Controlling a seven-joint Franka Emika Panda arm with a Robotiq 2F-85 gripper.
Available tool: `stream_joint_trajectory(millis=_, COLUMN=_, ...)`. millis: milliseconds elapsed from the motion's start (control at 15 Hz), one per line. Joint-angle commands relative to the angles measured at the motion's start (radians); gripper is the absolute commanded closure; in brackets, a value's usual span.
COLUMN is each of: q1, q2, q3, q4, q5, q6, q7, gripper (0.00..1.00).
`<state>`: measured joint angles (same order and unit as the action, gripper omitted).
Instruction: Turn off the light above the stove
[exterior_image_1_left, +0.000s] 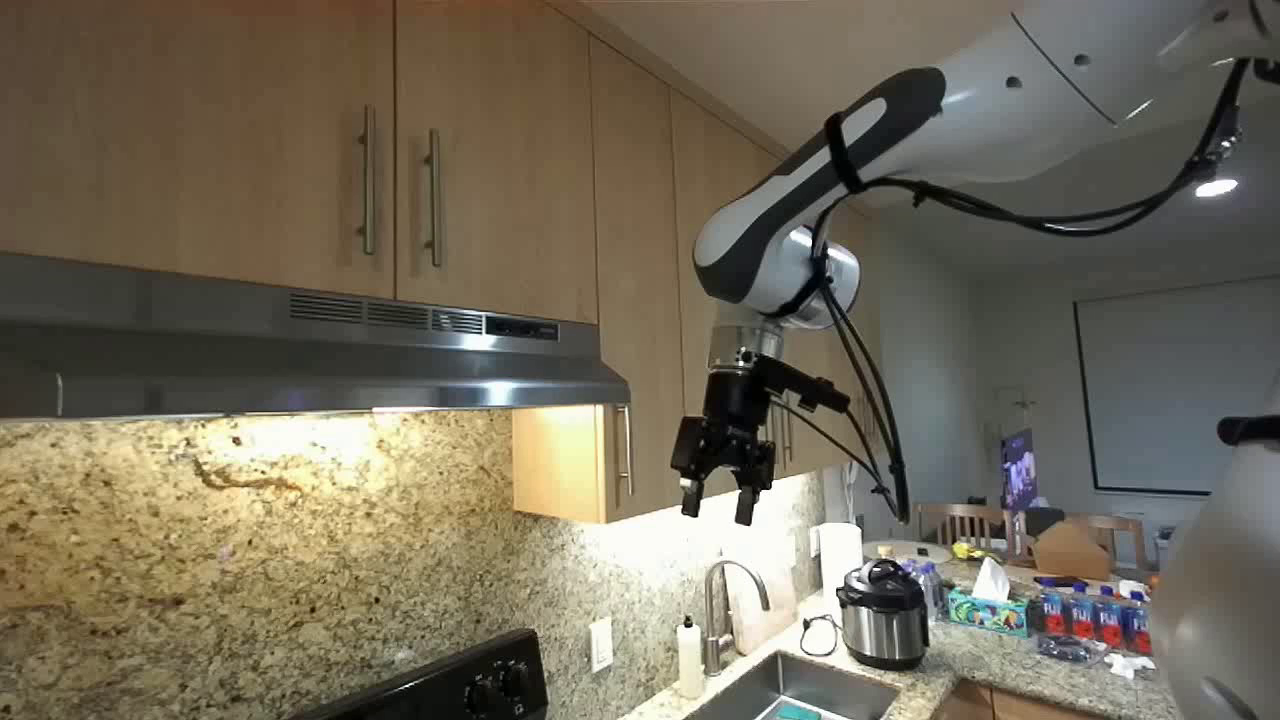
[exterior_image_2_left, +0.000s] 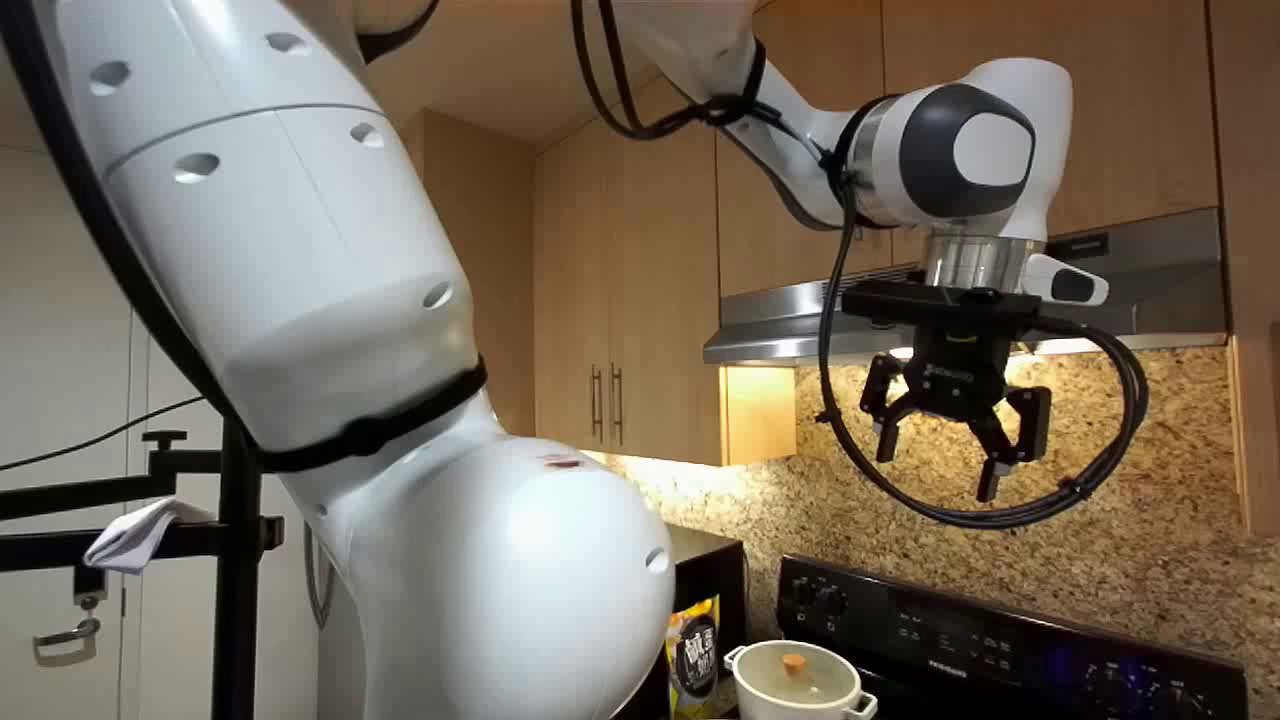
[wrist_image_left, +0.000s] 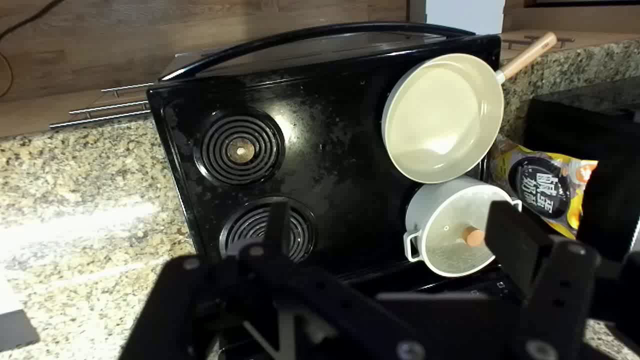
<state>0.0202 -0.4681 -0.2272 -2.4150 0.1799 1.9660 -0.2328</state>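
The light (exterior_image_2_left: 1080, 346) above the stove (wrist_image_left: 345, 150) is glowing under a shiny steel hood (exterior_image_1_left: 310, 360), and the black fingers (exterior_image_1_left: 746, 503) are hanging lower, apart from both, pointing down and spread wide. The glow is washing over a speckled stone wall (exterior_image_1_left: 300, 560). On the glossy stove a smooth cream pan (wrist_image_left: 442, 120) (the handle (wrist_image_left: 529, 56) is looking wooden from here) is sitting beside a white pot (wrist_image_left: 427, 207) with a glassy round lid (wrist_image_left: 450, 230), while two ringed coils (wrist_image_left: 241, 150) are showing opposite. Mottled stone is forming the counter (wrist_image_left: 75, 170) alongside.
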Motion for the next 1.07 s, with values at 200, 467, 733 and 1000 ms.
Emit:
stream_joint_trajectory(millis=200, q1=-0.027, q2=0.003, q3=0.024, q4=0.002, q5=0.012, q6=-0.005, q7=-0.010, gripper=0.00)
stream_joint_trajectory(millis=467, q1=-0.027, q2=0.003, q3=0.024, q4=0.002, q5=0.012, q6=-0.005, q7=-0.010, gripper=0.00)
stream_joint_trajectory(millis=733, q1=-0.036, q2=-0.001, q3=0.021, q4=0.005, q5=-0.011, q6=-0.013, q7=-0.036, gripper=0.00)
stream_joint_trajectory(millis=1000, q1=-0.055, q2=-0.033, q3=0.033, q4=-0.015, q5=-0.069, q6=0.014, q7=-0.048, gripper=0.00)
